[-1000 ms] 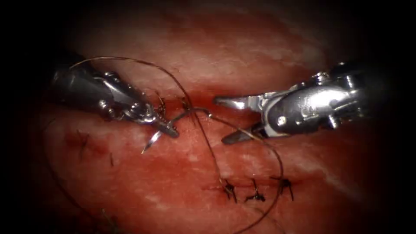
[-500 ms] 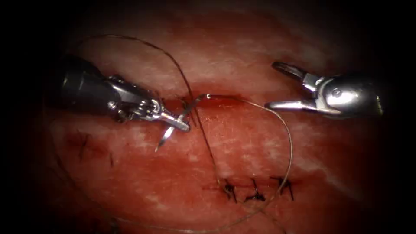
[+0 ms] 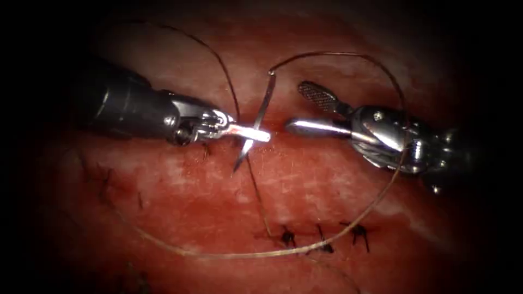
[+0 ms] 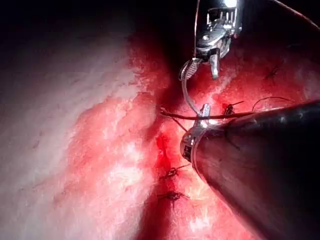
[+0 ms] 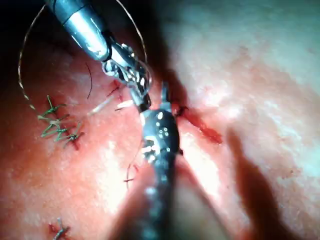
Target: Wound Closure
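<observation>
Left tool clamps the needle near mid-curve, needle clear of the tissue, above the cut; point down, tail up. Right tool has jaws spread, holding nothing, just right of the needle. Thread arcs from the tail over the right tool, down past three knotted stitches.

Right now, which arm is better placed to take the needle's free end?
Right, probably. The left tool is shut on the needle near its middle, clear of the tissue. The right tool sits open just beside it, holding nothing, close to the thread end.
</observation>
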Motion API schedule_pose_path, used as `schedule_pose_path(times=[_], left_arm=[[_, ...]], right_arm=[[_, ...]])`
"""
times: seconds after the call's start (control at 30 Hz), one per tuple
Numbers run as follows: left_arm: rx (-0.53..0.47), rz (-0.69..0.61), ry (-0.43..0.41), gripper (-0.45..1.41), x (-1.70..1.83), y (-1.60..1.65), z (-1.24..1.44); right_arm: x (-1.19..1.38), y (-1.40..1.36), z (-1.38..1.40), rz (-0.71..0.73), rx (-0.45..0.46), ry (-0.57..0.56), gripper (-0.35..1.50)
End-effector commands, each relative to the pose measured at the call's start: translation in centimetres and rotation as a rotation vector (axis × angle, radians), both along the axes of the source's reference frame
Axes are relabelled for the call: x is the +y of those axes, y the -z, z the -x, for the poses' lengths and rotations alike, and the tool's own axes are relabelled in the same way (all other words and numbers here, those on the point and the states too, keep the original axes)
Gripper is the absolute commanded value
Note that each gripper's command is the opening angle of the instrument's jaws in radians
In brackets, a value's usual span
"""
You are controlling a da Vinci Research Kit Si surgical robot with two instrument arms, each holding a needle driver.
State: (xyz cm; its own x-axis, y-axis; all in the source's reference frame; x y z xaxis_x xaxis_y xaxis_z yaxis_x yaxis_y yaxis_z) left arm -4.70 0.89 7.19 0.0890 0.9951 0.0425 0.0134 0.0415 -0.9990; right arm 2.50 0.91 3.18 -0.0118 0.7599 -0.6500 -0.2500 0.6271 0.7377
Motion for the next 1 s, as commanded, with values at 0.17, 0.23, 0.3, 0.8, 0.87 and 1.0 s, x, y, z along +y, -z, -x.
schedule_pose_path(times=[0.17,0.23,0.3,0.8,0.87,1.0], left_arm=[[0.061,0.064,0.032,-0.45,-0.05,-0.15,0.03],[0.093,0.086,0.046,-0.45,-0.04,-0.17,0.03],[0.106,0.102,0.059,-0.45,-0.04,-0.17,0.02],[0.140,0.133,0.080,-0.45,-0.10,-0.11,0.05],[0.141,0.133,0.082,-0.45,-0.10,-0.11,0.05],[0.143,0.132,0.084,-0.45,-0.10,-0.11,0.04]], right_arm=[[-0.06,0.08,-0.13,-0.075,0.024,0.005,1.03],[-0.04,0.08,-0.13,-0.092,0.003,0.007,1.01],[-0.02,0.07,-0.15,-0.100,-0.014,-0.003,1.01],[0.15,-0.05,-0.25,-0.041,-0.087,-0.050,0.98],[0.15,-0.04,-0.31,-0.013,-0.090,-0.042,0.98],[0.15,-0.05,-0.43,0.010,-0.091,-0.037,0.93]])
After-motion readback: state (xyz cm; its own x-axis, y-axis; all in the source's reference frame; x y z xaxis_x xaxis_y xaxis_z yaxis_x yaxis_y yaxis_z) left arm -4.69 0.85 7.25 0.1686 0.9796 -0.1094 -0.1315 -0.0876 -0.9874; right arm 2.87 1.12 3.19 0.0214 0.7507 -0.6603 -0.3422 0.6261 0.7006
